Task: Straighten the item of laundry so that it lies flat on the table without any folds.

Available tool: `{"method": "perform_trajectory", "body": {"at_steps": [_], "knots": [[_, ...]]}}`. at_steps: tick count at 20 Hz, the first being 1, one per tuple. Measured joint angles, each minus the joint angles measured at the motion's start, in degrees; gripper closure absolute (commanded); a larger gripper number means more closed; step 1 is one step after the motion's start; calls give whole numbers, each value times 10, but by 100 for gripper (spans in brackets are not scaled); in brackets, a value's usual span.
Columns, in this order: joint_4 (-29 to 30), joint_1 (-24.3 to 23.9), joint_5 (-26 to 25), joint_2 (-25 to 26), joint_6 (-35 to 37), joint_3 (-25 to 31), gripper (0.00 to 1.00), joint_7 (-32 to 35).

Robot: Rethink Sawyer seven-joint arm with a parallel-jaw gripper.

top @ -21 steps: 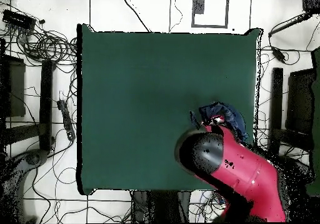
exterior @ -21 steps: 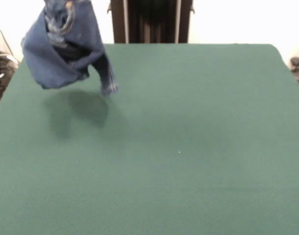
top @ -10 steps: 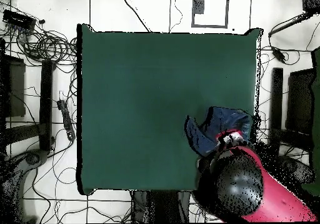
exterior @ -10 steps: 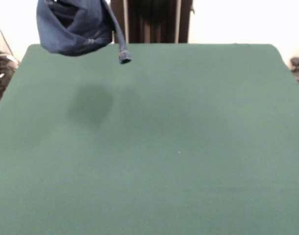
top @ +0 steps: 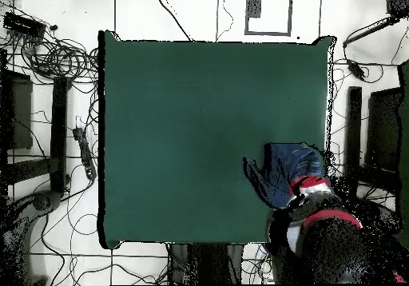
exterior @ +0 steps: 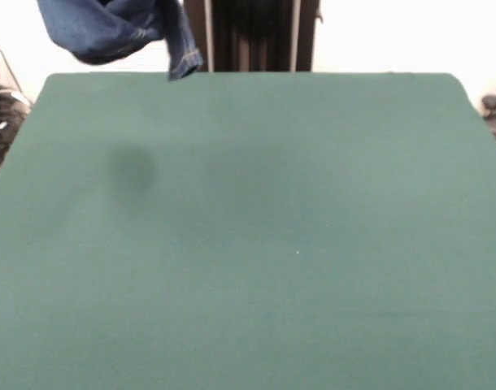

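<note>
The jeans [exterior: 110, 28] hang bunched in the air above a far corner of the table [exterior: 297, 244] — 1 hemmed leg dangling; the gripper's grip cannot be told.

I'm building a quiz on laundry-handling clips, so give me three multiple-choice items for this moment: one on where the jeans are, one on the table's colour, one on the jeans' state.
1. Where are the jeans?
A. Raised above the table, near one corner
B. Spread across the table's middle
C. On the floor

2. What colour is the table's cloth?
A. Red
B. Dark green
C. White

3. What state are the jeans in?
A. Flat with no folds
B. Neatly rolled
C. Bunched and hanging, one hemmed leg dangling

Answers: 1 A, the front view shows them up over a corner, their shadow on the cloth below; 2 B, both views show green; 3 C, the cloth hangs crumpled.
</note>
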Motion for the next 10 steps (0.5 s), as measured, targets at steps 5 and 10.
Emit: {"method": "perform_trajectory", "body": {"at_steps": [5, 10], "knots": [[-5, -3, -25, -14, 4, 9, 100, 0], [-5, 22, -43, -24, 39, 10, 100, 0]]}}
